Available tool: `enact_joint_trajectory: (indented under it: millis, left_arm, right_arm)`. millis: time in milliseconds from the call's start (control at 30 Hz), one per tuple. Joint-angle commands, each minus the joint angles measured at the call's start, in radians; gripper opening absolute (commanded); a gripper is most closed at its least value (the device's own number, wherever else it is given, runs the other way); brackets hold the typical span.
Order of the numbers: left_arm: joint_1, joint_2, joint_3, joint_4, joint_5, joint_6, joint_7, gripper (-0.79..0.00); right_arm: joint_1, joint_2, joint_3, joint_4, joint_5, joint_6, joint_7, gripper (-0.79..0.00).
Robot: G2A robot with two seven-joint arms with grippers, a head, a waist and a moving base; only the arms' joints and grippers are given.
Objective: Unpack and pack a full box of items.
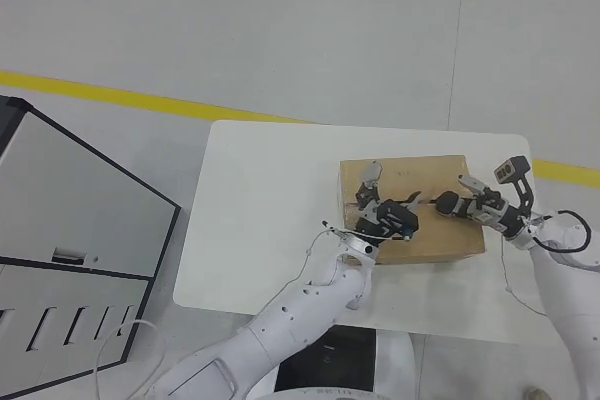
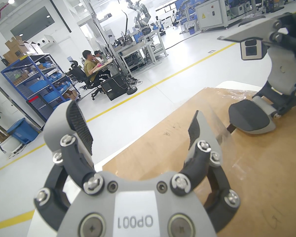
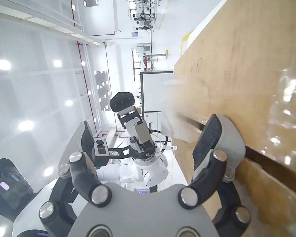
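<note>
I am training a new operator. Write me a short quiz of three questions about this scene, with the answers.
1. True or false: the cardboard box lies open, with its flaps up.
2. The left end effector and the right end effector are: A) both open, at the box top; B) both shut, beside the box; C) each holding an item.
3. Fill in: the box stands on a ____ table.
Key: 1 false, the top is closed; 2 A; 3 white.
</note>
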Motion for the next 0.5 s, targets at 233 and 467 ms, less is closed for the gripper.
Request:
enact_joint_trajectory:
  millis: [233, 467]
  left_arm:
    - [-0.04, -0.036, 0.019, 0.099, -0.051, 0.009, 0.04, 0.0]
    - [-0.041, -0.053, 0.027, 0.144, -0.064, 0.006, 0.053, 0.0]
  right_arm:
    - [-0.063, 0.015, 0.07, -0.03, 0.017, 0.025, 0.013, 0.0]
    - [-0.064, 0.015, 0.072, -0.034, 0.019, 0.027, 0.01, 0.0]
